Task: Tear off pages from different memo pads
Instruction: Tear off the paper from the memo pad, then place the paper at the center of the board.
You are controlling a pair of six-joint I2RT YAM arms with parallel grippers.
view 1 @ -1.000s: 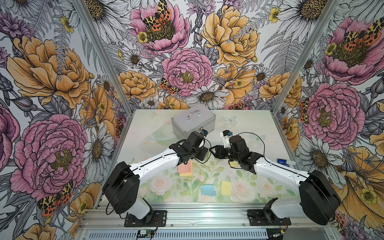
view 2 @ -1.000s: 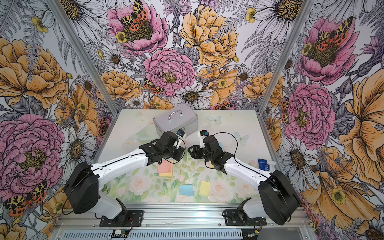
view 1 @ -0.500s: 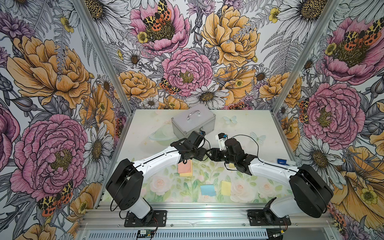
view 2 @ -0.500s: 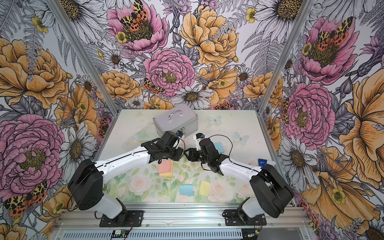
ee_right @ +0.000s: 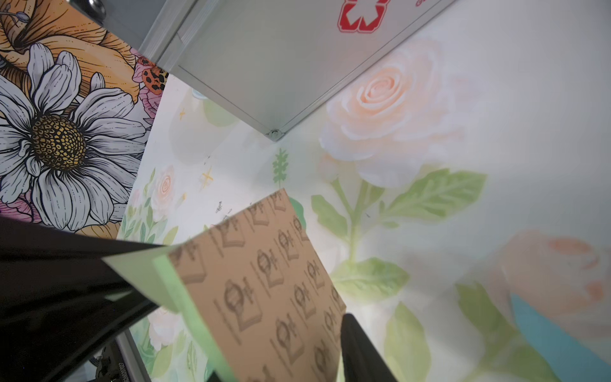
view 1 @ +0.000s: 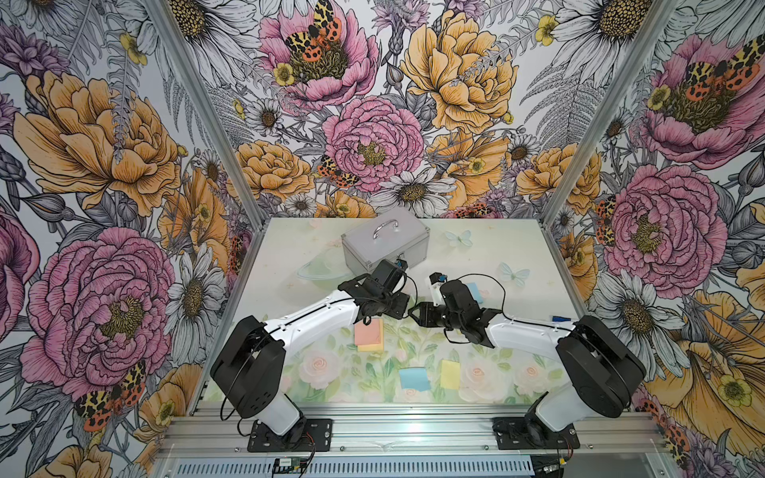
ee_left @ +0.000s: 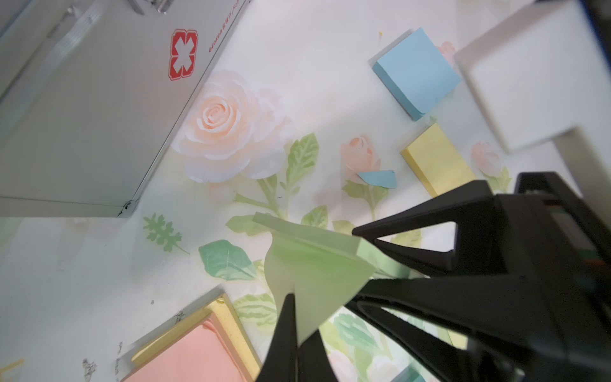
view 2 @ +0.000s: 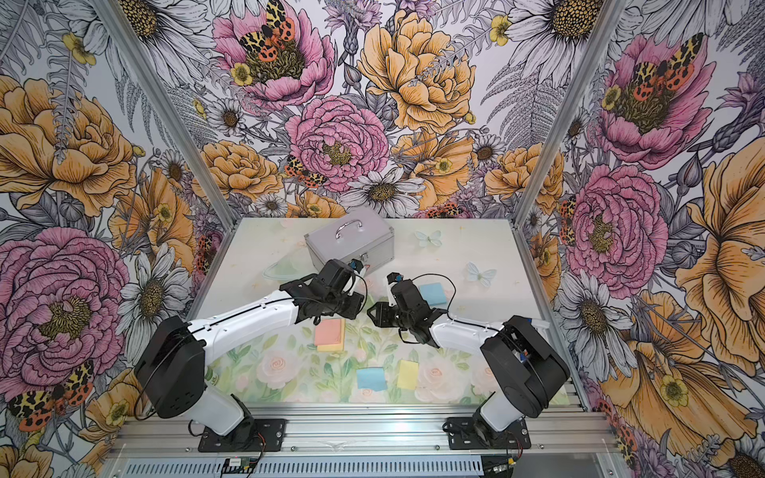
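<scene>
Left wrist camera has it close up: the left pincer (ee_left: 294,314) is clamped tight on the curling corner of a green page (ee_left: 314,281), its far edge joined to the green memo pad (ee_left: 307,231), which the right pincer (ee_left: 357,264) grips up off the surface (ee_left: 297,82). In a top view, left to right, a salmon-pink pad (view 1: 367,331) sits on a yellow pad (view 1: 370,347) just in front of the left arm, both pincers meet in front of the silver case (view 1: 383,244), and a blue pad (view 1: 476,291) lies behind the right wrist. Near the front edge a blue page (view 1: 414,378) and a yellow page (view 1: 451,373) lie flat, side by side.
</scene>
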